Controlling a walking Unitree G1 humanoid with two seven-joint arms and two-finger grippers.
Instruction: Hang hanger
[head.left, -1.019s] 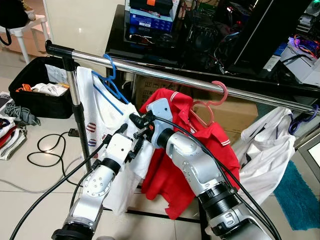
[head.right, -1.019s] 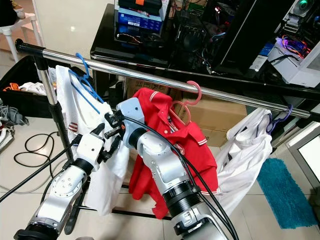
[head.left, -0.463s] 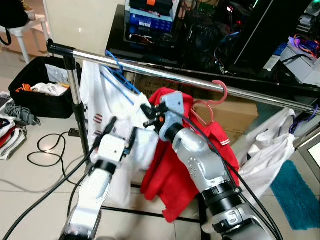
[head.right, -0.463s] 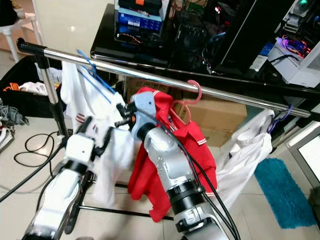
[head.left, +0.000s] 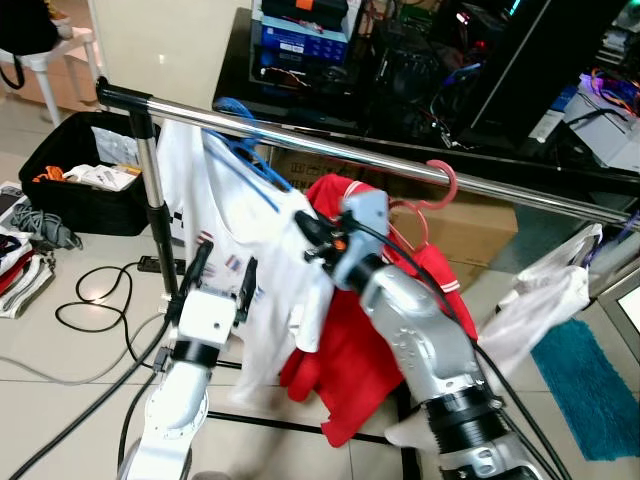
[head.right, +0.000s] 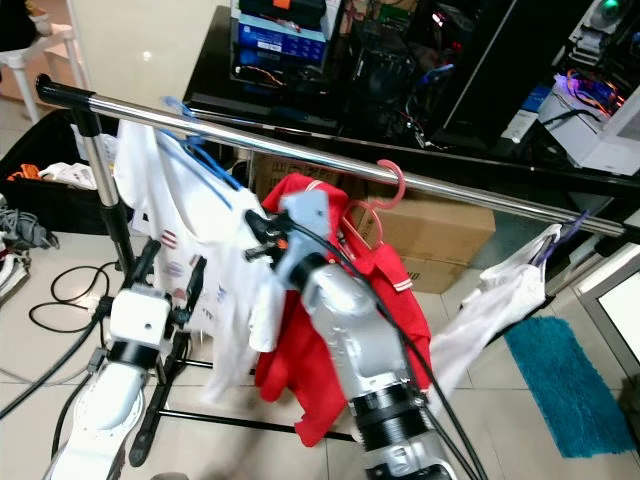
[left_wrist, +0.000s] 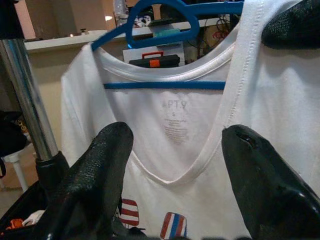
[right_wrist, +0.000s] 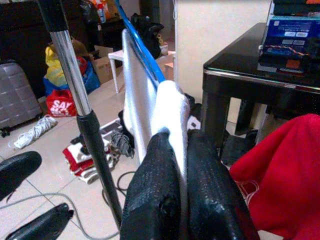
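A blue hanger carrying a white T-shirt has its hook over the chrome rail near the left post. My right gripper is shut on the shirt's shoulder, over the hanger's arm end. In the right wrist view its fingertips pinch the white cloth, and the blue hanger runs up from them. My left gripper stands open in front of the shirt, apart from it. In the left wrist view it faces the shirt's neckline and the hanger with nothing between its fingers.
A red polo on a pink hanger hangs mid-rail; a white garment hangs at the right end. An open black suitcase and cables lie on the floor at left. Behind are a black desk, a cardboard box and a teal rug.
My left gripper has moved up and left, away from the shirt's hem. My right gripper has carried the shirt's shoulder up and to the right, swinging the shirt out.
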